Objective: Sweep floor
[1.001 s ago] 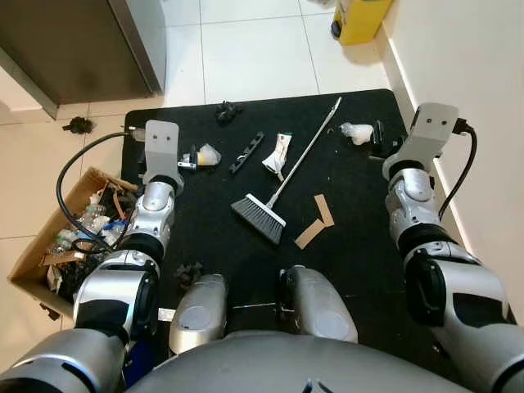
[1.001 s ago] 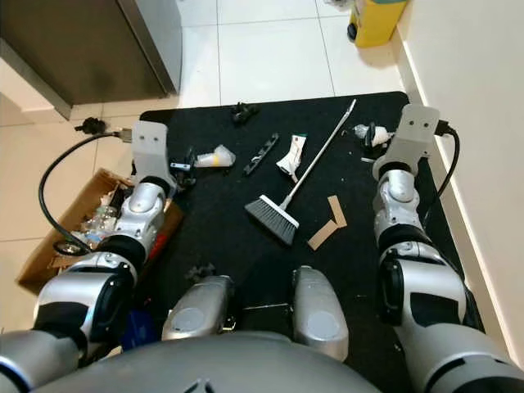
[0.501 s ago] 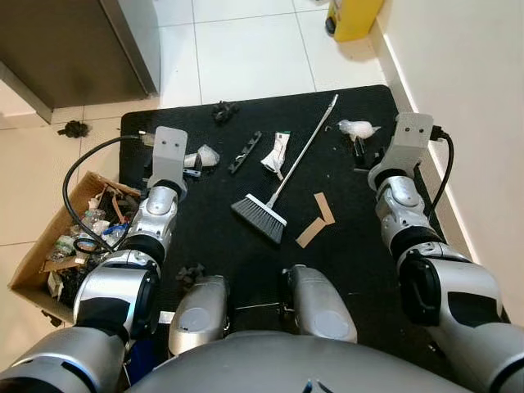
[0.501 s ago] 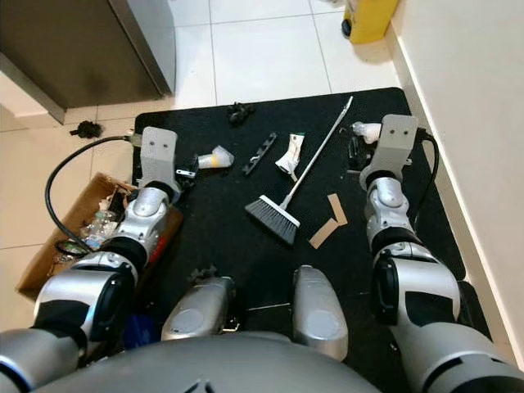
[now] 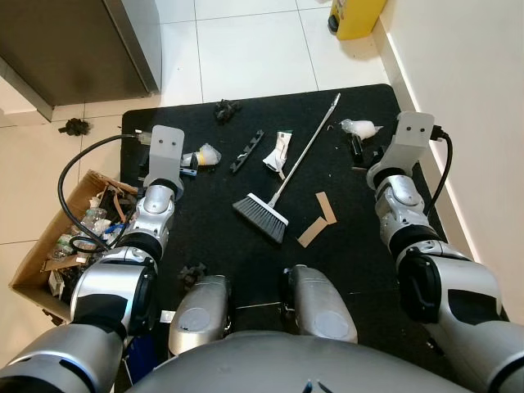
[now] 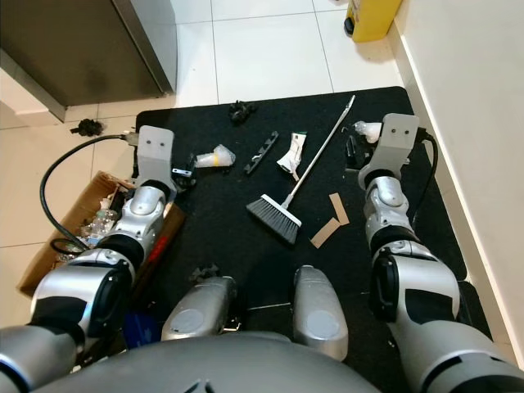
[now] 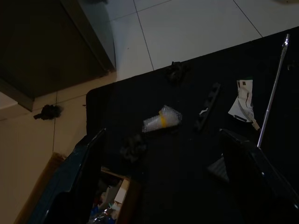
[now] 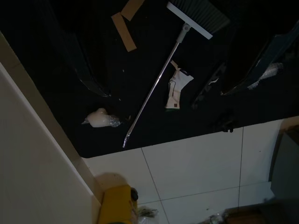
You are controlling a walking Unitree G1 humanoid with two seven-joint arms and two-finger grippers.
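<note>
Both hands hover over the black mat (image 5: 360,237), fingers spread: the left hand (image 7: 163,186) at its left edge near the cardboard box of rubbish (image 5: 57,246), the right hand (image 8: 182,60) at its right edge by the wall (image 5: 467,98). Between them lies the broom (image 5: 282,180), untouched, bristles near, handle pointing far right. Cardboard strips (image 5: 315,219) and a crumpled carton (image 5: 277,152) lie beside it.

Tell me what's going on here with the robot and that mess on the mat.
The robot stands over a black mat strewn with litter. A broom lies flat on it, untouched, beside cardboard strips, a crumpled wrapper and a plastic scrap. The left gripper and right gripper hang open above the mat, holding nothing. Sweeping has not begun.
</note>
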